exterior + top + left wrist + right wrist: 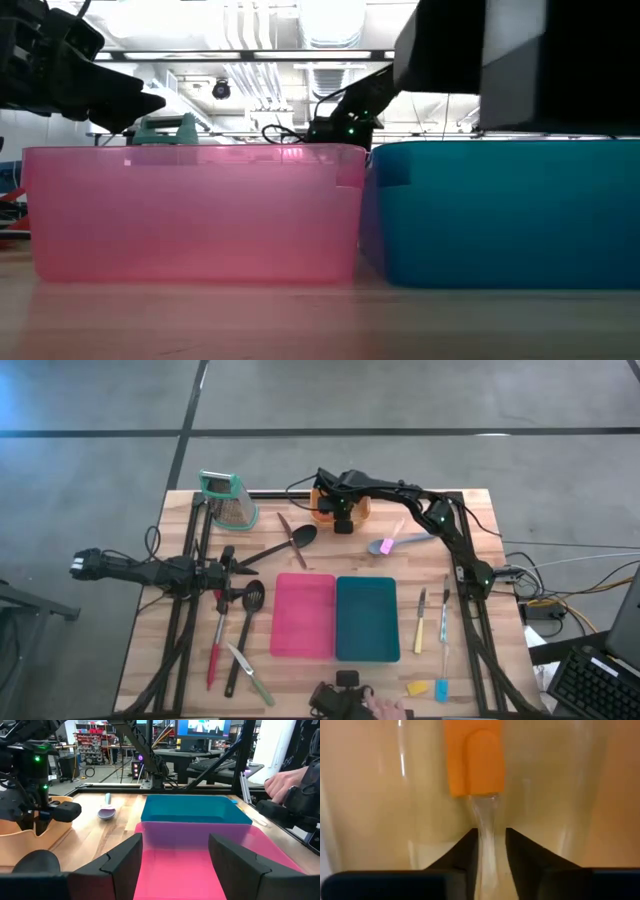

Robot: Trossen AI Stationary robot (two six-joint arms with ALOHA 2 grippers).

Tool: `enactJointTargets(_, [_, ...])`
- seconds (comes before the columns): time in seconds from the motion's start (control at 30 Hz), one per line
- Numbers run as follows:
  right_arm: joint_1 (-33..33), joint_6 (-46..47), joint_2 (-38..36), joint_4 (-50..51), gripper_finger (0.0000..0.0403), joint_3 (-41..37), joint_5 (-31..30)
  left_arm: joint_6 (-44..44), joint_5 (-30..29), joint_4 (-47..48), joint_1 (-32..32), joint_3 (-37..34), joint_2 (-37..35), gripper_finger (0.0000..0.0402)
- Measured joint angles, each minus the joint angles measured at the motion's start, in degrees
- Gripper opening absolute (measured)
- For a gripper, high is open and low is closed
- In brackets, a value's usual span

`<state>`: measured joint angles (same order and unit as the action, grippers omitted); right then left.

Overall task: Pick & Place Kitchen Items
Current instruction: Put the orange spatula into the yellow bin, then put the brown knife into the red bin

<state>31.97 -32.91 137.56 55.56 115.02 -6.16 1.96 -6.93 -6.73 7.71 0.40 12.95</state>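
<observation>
While the left arm waits out at nine o'clock on the table, its left gripper point(228, 567) spread wide and pinching nothing above the black and red spoon handles, the right arm reaches across to the twelve o'clock edge. There the right gripper point(343, 520) points down into an orange-tan bin point(360, 510), and from its own wrist I see its fingers point(461, 851) flanking the clear handle of an orange-headed spatula point(474, 757) that lies in the bin; the handle runs straight between them, with slim gaps on either side, so the grip looks slack rather than pressed tight. At the centre of the table sit a pink tub point(304, 616) and a teal tub point(367, 618), side by side and touching. A grey-lilac spoon point(384, 545) lies near one o'clock, just beside the right arm. A black spoon point(300, 539) lies at eleven o'clock, near a metal grater with a teal top point(228, 498). Slim knives point(420, 620) lie at three o'clock, with small yellow and blue pieces point(428, 688) near five. A person's hand point(385, 707) shows at six o'clock.
</observation>
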Motion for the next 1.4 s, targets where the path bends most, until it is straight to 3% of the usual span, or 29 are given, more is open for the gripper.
enactJointTargets(0.23, [-0.1,-0.1,-0.9,1.1,0.015,-0.1,0.1,0.0,0.0,0.0,0.0,0.0,0.0,0.0232])
enactJointTargets(0.43, [-0.3,1.0,-3.9,2.7,0.0159,-0.2,0.2,0.0,0.0,0.0,0.0,0.0,0.0,0.0232])
enactJointTargets(0.83, [-2.2,6.0,-12.7,9.6,0.0108,-0.2,0.5,0.0,0.0,0.0,0.0,0.0,0.0,0.0232])
enactJointTargets(1.13, [-6.7,17.8,-20.3,10.4,0.0065,-0.2,0.8,0.0,0.0,-0.1,0.0,0.0,0.0,0.0232])
enactJointTargets(1.4, [-10.8,18.8,-26.7,14.6,0.0035,-0.2,0.7,0.0,0.0,0.0,0.0,0.0,0.0,0.0232])
